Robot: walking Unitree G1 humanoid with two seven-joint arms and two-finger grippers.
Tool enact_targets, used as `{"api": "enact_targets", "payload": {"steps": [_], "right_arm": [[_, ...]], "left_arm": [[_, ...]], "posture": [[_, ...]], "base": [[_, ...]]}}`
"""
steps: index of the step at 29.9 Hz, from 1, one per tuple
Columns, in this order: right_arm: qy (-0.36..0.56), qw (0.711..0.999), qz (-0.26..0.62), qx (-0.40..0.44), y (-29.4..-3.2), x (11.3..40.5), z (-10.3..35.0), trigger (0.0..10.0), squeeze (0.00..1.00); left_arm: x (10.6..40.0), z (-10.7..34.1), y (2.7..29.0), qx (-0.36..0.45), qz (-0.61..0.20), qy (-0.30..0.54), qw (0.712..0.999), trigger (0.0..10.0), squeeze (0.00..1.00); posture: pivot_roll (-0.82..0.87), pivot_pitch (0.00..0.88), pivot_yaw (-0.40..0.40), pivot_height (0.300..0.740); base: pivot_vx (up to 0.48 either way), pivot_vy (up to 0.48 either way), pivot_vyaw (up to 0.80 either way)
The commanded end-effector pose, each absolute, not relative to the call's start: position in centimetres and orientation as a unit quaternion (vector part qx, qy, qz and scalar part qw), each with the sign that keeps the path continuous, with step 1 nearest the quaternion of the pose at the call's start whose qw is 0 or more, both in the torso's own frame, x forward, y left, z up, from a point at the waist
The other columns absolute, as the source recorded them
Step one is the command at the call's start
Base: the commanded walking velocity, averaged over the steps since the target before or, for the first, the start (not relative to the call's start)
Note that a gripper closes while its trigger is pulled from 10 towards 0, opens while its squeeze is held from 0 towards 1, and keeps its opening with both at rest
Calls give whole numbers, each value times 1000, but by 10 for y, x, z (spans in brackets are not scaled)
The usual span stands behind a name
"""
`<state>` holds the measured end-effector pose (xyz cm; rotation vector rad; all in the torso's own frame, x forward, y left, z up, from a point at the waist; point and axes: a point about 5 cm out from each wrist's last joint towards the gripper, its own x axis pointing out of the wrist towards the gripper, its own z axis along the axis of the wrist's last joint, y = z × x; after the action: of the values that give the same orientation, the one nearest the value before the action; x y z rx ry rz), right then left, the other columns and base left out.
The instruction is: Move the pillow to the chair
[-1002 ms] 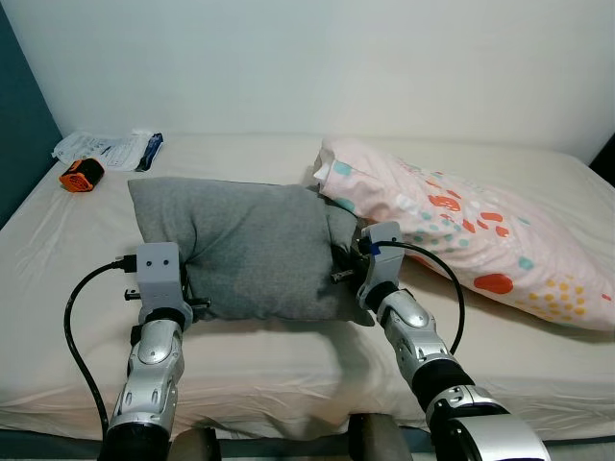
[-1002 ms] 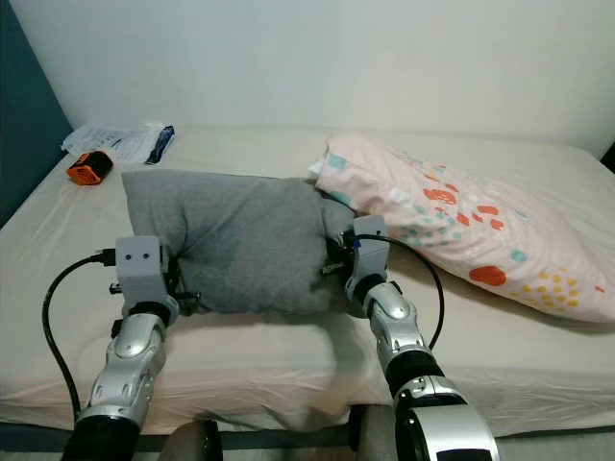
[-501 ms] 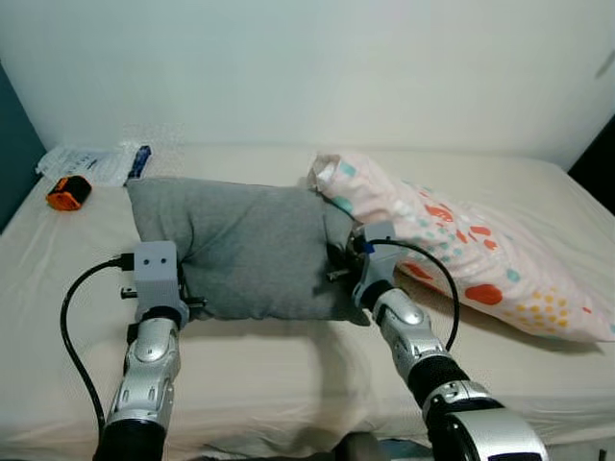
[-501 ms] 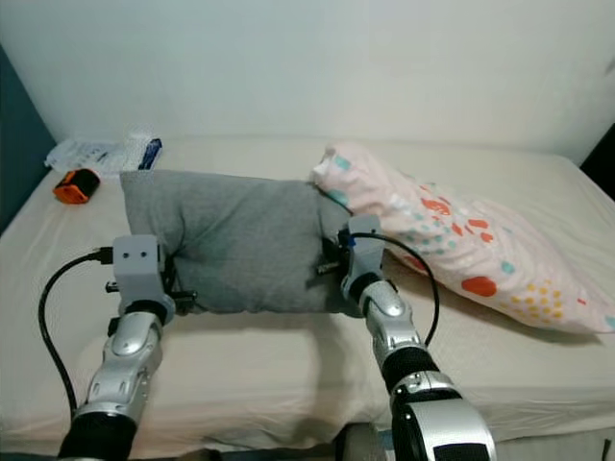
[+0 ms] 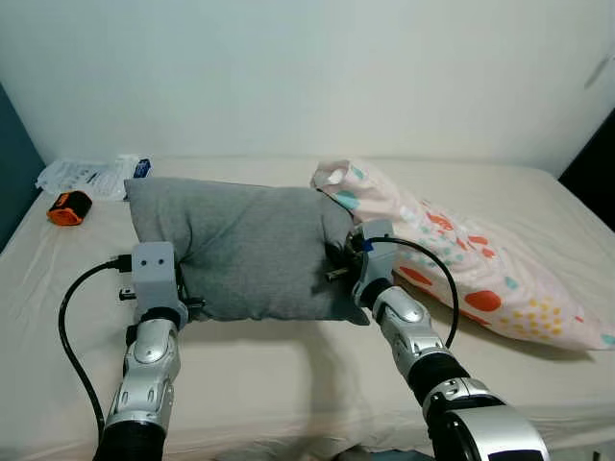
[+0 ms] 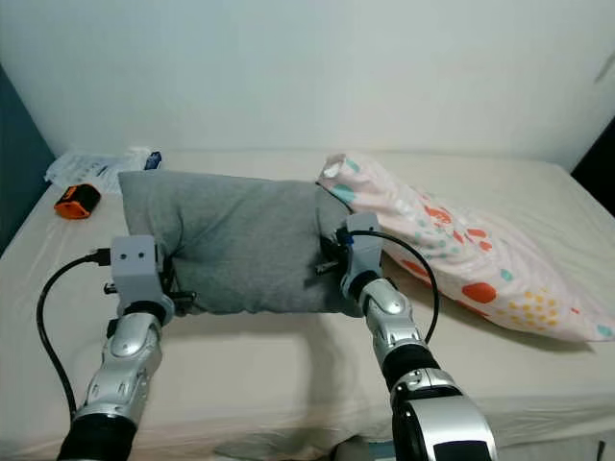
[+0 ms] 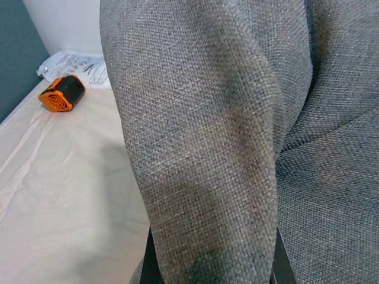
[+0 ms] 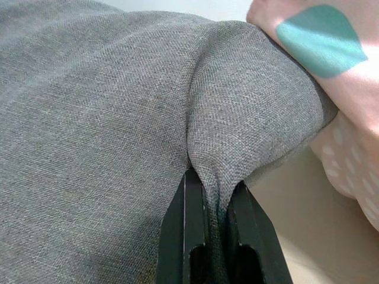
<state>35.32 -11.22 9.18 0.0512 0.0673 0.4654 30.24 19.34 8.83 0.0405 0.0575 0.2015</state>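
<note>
The grey pillow is seen held up above the cream bed, gripped at both of its near corners. The left gripper is clamped on the pillow's near-left corner; in the left wrist view a thick fold of grey fabric is squeezed between the 2 black fingers, so the gripper is held fairly wide around that fold. The right gripper is pinched onto the pillow's near-right corner, and in the right wrist view a thin pleat of cloth is caught between the fingers, which are drawn narrow and nearly closed on it. The pillow's far-right corner is touched by a second pillow, the pink patterned pillow, which is spread out to the right of the grey pillow and is dotted with teal, orange and yellow marks. Beyond the grey pillow's far-left corner, an orange and black object is seen on the bed, and just behind it a white plastic packet is lying against the wall side. Both silver arms are stretched forward from the near edge of the bed, with a black cable looped beside the left arm and another arched over the right wrist. A pale wall is seen behind the bed.
</note>
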Motion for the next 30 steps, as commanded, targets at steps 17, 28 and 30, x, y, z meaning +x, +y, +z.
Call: {"api": "enact_targets", "payload": {"steps": [17,28,30], "right_arm": [[-17,965,262,26,-106,366,121,10000,0],[-26,964,264,23,-105,372,130,10000,0],[-16,966,259,14,-105,371,127,10000,0]], "left_arm": [[309,136,229,17,174,-88,981,10000,0],[309,156,250,11,209,-125,970,10000,0],[310,154,243,4,184,-121,975,10000,0]], "posture": [[3,0,-114,697],[9,0,-129,737],[12,0,-131,740]], "base": [[0,0,0],[0,0,0],[0,0,0]]}}
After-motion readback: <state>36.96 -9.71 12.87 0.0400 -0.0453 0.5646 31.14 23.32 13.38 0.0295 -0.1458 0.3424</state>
